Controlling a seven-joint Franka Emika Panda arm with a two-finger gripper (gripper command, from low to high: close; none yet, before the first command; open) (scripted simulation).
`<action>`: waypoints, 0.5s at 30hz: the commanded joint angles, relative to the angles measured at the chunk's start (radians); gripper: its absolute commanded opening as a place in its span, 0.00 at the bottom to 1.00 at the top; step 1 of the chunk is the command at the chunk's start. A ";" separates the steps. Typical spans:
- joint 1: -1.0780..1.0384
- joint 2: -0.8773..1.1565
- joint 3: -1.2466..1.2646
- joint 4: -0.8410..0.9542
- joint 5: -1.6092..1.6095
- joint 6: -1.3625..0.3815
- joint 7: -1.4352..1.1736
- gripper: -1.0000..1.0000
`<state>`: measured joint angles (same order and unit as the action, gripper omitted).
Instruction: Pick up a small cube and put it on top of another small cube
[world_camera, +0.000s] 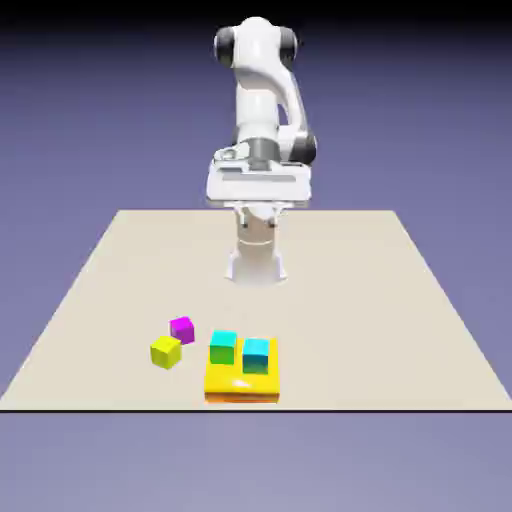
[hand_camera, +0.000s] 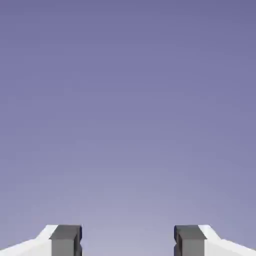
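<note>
Gripper (world_camera: 259, 222), spread wide, is high beyond the slab (world_camera: 243, 387). Lower, on the slab's exterior-view left, are the magenta cube (world_camera: 182, 331), set farther back, and the yellow cube (world_camera: 166, 352), well apart from the gripper. The yellow cube sits flat, sides about equal, one upright edge toward the camera; its underside is hidden. The hand view's bottom edge crops the fingers (hand_camera: 66, 240).

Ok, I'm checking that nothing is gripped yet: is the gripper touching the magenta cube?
Apart. The exterior view shows the gripper raised well away from the magenta cube, with bare tabletop showing between.
</note>
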<state>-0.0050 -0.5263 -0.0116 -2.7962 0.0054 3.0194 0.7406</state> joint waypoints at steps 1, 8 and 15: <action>-0.014 0.036 -0.010 0.011 0.005 -0.015 0.000 0.50; -0.112 0.290 -0.077 0.092 0.036 -0.117 -0.003 0.50; -0.211 0.544 -0.145 0.172 0.068 -0.218 -0.006 0.50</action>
<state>-0.2110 0.0173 -0.1563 -2.6244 0.0731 2.8010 0.7348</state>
